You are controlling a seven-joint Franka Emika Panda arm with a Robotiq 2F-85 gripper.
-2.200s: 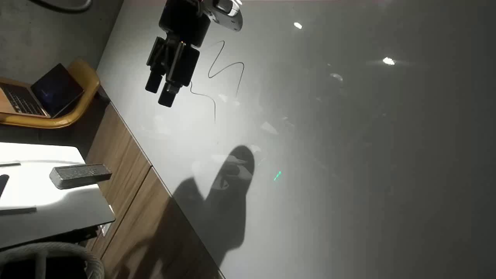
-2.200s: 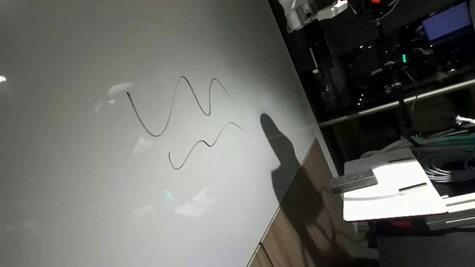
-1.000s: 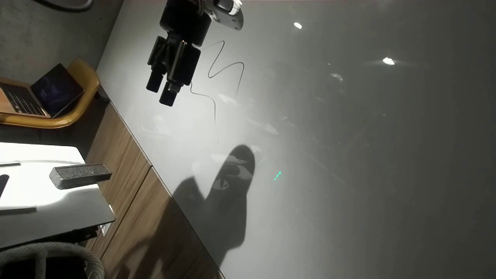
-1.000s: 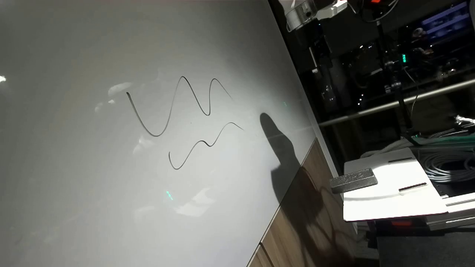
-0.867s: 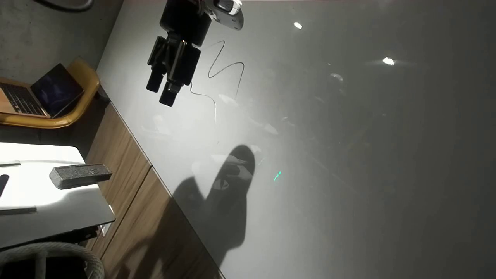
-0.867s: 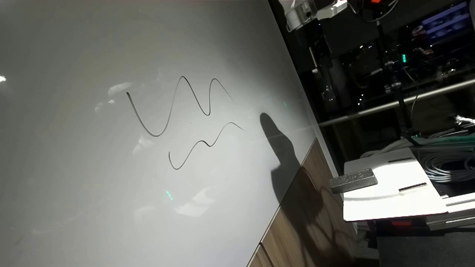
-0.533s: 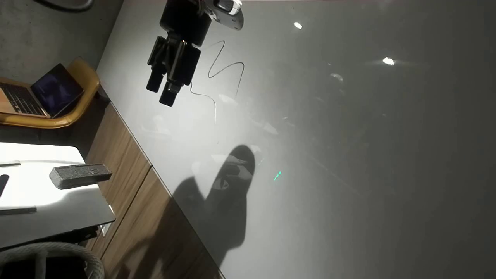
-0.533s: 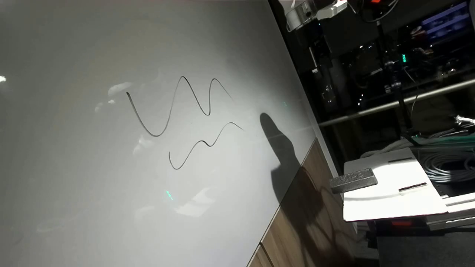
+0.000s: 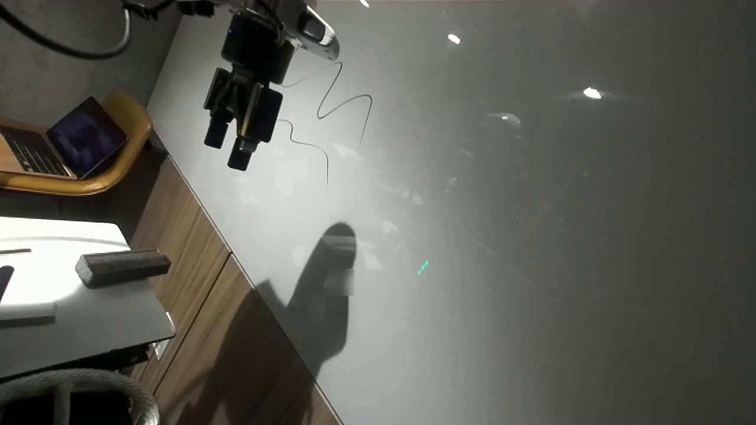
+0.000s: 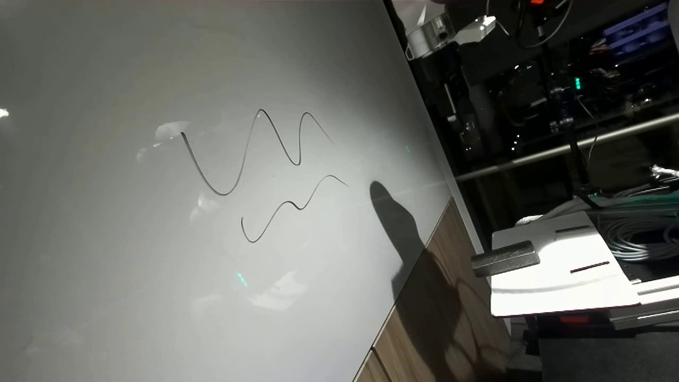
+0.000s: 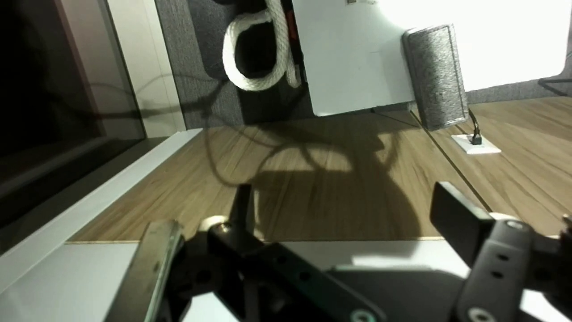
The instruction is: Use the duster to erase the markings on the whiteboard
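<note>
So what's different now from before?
In an exterior view, the end effector moved toward the picture's left and a bit down, and the shadow slid left too. Nothing was grabbed or let go. The duster and squiggles stayed the same.

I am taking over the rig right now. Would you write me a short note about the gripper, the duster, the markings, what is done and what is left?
The gripper is open and holds nothing.
The duster lies on the white table, one end past the table's edge.
Two dark wavy markings are on the whiteboard.
Done: no grip on the duster yet, no erasing visible.
Left: grip the duster, bring it to the whiteboard, wipe away both markings.
</note>
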